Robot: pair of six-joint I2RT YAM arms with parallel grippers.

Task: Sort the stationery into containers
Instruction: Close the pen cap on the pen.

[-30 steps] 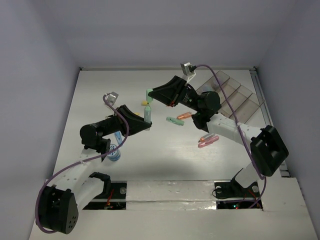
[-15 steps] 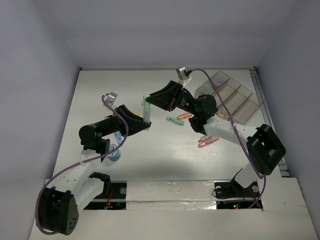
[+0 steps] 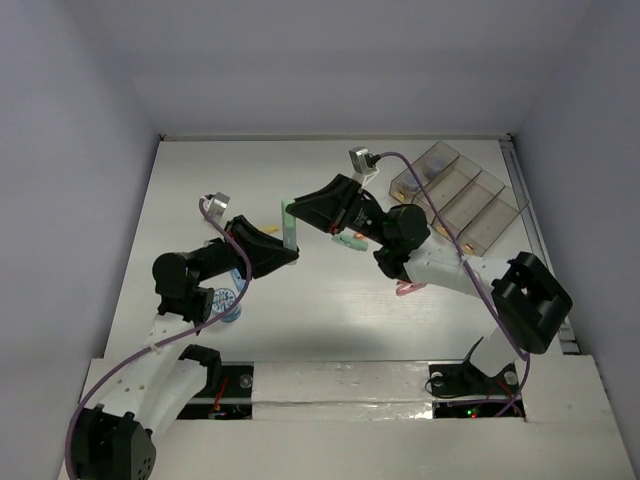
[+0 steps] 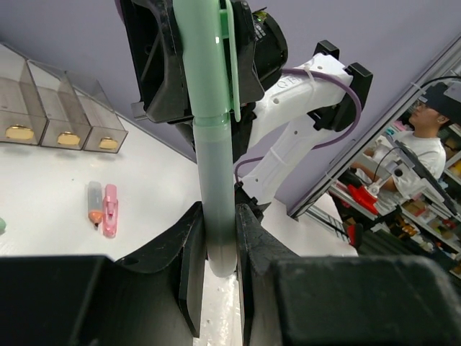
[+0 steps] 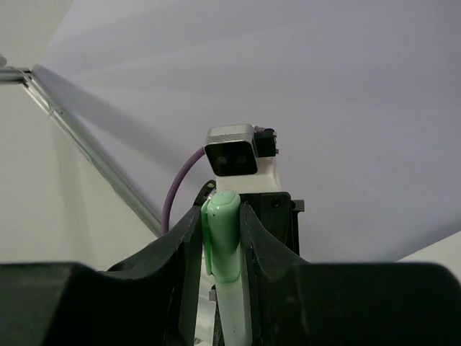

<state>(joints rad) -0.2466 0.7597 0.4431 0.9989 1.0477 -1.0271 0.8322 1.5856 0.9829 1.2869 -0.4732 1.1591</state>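
Top external view shows the containers (image 3: 462,192) at the far right of the white table (image 3: 200,180). They are four narrow rectangular bins joined side by side, made of clear smooth plastic with a brown tint, and the row stands at an angle to the table edge. The left wrist view shows three of the bins, each with a small golden round spot (image 4: 19,132) low at its end; what this is, I cannot tell.

The green marker (image 4: 215,180) is held between the two arms, above the middle of the table. It is a smooth pastel-green cylinder with a wider cap, and the cap carries a flat clip. The right gripper (image 4: 209,79) is clenched on the cap, and the left gripper (image 4: 220,245) is clenched on the end of the barrel, with black fingers pressing on both sides. The long axis of the marker runs straight from one gripper to the other. In the top view the cap end points to the far wall and a little to the left, and the barrel end points toward the near edge.

On the table, a pink stick (image 4: 109,210) and a grey-orange stick (image 4: 94,203) lie side by side and parallel, well apart from the bins
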